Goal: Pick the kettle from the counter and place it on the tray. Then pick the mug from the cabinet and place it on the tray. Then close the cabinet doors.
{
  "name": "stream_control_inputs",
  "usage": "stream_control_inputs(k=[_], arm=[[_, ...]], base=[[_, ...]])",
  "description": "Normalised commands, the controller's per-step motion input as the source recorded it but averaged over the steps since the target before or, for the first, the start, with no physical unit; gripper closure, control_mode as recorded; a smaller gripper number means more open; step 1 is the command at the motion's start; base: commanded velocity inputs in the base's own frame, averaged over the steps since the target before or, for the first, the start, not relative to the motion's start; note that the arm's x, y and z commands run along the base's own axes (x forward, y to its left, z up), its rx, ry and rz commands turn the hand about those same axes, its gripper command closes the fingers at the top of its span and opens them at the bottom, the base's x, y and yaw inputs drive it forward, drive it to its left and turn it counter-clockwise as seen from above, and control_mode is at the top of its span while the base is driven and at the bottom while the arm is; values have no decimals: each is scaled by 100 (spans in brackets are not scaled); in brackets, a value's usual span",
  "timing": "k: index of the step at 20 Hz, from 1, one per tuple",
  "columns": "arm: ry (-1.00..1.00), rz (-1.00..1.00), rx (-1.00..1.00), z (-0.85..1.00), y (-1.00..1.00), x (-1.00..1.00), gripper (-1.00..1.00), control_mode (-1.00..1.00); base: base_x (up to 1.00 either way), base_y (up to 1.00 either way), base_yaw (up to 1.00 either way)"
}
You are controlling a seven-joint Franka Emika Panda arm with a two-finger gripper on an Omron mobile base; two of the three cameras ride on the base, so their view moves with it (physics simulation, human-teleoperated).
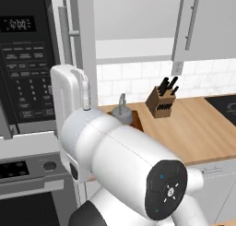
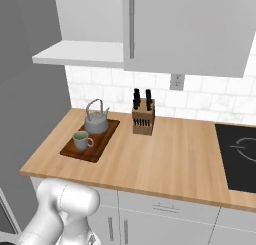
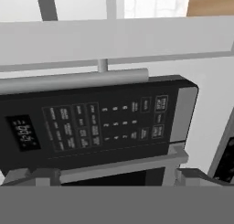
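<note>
The kettle (image 2: 96,121) and mug (image 2: 81,140) stood on the tray (image 2: 102,142) at centre left — the gripper (image 3: 112,176), jaws wide, faced the microwave (image 3: 96,122).

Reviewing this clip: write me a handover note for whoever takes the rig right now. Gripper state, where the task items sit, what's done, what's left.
Gripper: open, holding nothing, facing the microwave panel.
Kettle: on the tray, at its back end.
Mug: on the tray too, in front of the kettle.
Tray: on the counter, left of the knife block.
Done: kettle and mug both placed.
Left: close the cabinet doors; the left door stands open with the shelf exposed. The right door looks closed in the right base view.
</note>
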Motion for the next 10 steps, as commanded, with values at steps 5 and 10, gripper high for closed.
stream_control_inputs(k=[5, 10], arm=[[-5, -4, 7, 0, 6, 41, -100, -100], [-10, -6, 2, 0, 1, 22, -100, -100]], base=[[0, 0, 0], [0, 0, 0]])
